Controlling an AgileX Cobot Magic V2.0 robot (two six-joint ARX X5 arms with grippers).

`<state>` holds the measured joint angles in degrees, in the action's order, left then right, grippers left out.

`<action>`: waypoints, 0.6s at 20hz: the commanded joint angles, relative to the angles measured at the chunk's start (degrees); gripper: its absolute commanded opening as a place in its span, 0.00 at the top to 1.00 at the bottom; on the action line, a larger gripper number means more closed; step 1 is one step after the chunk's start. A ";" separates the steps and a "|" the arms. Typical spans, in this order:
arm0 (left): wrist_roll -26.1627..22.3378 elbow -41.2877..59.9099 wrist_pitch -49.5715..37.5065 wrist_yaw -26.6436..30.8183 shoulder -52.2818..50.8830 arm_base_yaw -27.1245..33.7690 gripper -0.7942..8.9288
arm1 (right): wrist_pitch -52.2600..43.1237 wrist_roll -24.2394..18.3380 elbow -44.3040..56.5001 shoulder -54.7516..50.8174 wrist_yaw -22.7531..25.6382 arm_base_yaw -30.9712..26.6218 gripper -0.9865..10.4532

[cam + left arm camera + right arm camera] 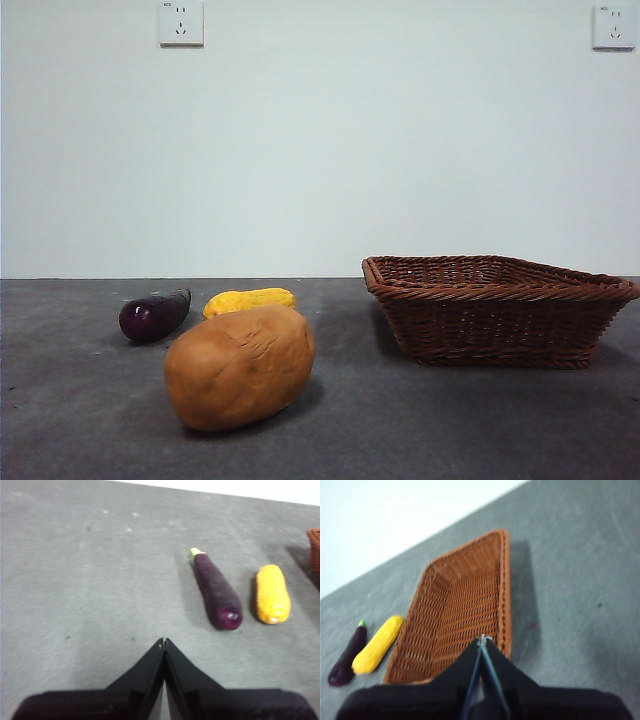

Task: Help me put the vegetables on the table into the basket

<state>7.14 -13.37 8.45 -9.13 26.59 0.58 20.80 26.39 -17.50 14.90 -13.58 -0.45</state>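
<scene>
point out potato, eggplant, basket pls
potato (240,367): front view, middle of its lumpy orange-brown side.
eggplant (216,590): left wrist view, mid-length of the purple body.
basket (495,320): front view, woven front wall below the braided rim.

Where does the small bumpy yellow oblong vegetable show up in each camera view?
Front view: the yellow oblong vegetable lies behind the potato.
Left wrist view: it lies beside the dark purple eggplant.
Right wrist view: it lies between eggplant and basket.
Shared landmark: the eggplant.
</scene>
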 commanded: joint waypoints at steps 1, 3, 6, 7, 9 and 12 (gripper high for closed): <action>0.39 -3.56 0.44 -3.54 4.44 -0.15 0.92 | 4.13 0.46 -4.42 5.18 -1.22 0.02 0.92; 0.85 -7.39 2.03 -8.68 9.49 -0.15 0.92 | 9.22 0.31 -8.72 10.86 -3.23 0.02 0.92; 1.73 -11.82 4.11 -15.78 16.17 -0.15 0.92 | 14.23 -1.51 -13.49 18.88 -8.68 0.04 0.92; 2.43 -12.74 3.82 -18.43 18.05 -0.15 0.92 | 15.32 -1.33 -14.64 21.07 -10.03 0.07 0.92; 3.74 -13.84 4.00 -22.43 21.24 -0.15 0.92 | 17.99 -0.87 -16.41 24.28 -10.54 0.07 0.91; 7.41 -13.86 4.39 -27.26 24.39 -0.15 0.92 | 18.40 -1.29 -17.73 27.45 -12.04 0.07 0.91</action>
<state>12.84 -27.42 12.84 -36.12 51.07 0.58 39.42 25.61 -34.98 42.41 -25.61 -0.45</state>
